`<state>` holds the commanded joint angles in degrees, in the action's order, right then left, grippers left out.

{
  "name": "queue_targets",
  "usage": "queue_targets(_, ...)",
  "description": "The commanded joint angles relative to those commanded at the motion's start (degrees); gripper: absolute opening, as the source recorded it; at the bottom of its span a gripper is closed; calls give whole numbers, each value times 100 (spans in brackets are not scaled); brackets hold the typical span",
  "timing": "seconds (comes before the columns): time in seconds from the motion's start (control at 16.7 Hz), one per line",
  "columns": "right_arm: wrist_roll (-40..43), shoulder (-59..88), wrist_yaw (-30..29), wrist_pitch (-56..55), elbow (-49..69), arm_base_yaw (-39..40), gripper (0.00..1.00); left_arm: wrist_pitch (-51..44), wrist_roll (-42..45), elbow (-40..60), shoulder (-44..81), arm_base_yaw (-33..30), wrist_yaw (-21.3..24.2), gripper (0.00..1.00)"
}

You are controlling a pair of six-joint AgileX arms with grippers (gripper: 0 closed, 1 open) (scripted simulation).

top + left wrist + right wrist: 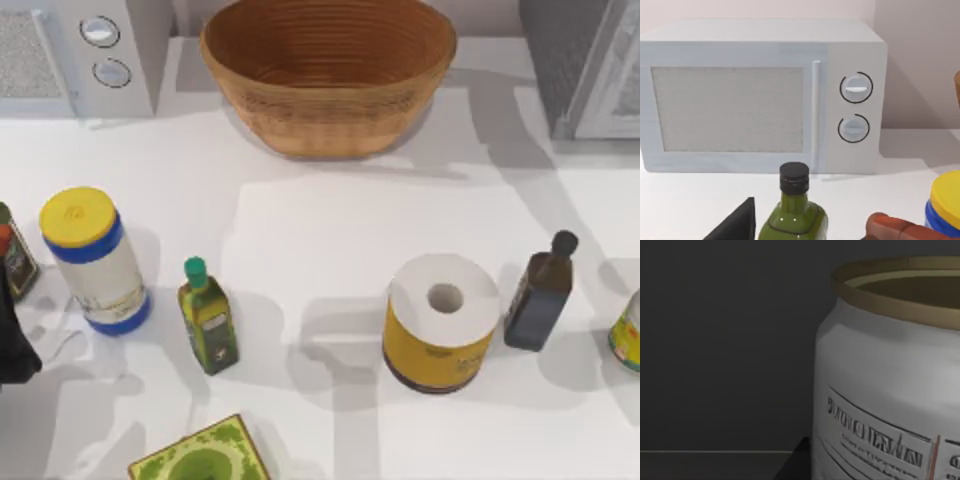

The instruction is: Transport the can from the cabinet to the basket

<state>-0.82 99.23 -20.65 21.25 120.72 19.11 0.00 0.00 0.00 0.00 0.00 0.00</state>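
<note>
The can [880, 390] is silver-white with a dull metal top and stands upright in a dark space, seen very close in the right wrist view. A dark wedge of my right gripper [799, 462] shows low beside the can's wall. The grey speckled cabinet [560, 60] with its pale white-framed door [615, 80] stands at the table's back right corner. At the back middle sits the tan wicker basket [328, 75], with nothing inside it. My left arm [14, 335] is parked at the table's left edge.
A white microwave [80, 50] fills the back left. Across the front stand a yellow-lidded jar [92, 258], a green bottle [207, 318], a paper roll [442, 322], a dark bottle [541, 295], a yellow-and-green can [628, 335] and a green box [200, 458].
</note>
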Motion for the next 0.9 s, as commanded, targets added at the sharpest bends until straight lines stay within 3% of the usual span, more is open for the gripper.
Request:
queue_targets(0.36,0,0,0,0,0,0,2,0,0,0,0,0,0,100)
queue_targets(0.9,-7,-6,2,5,-1,7,0,0,0,0,0,0,0,100)
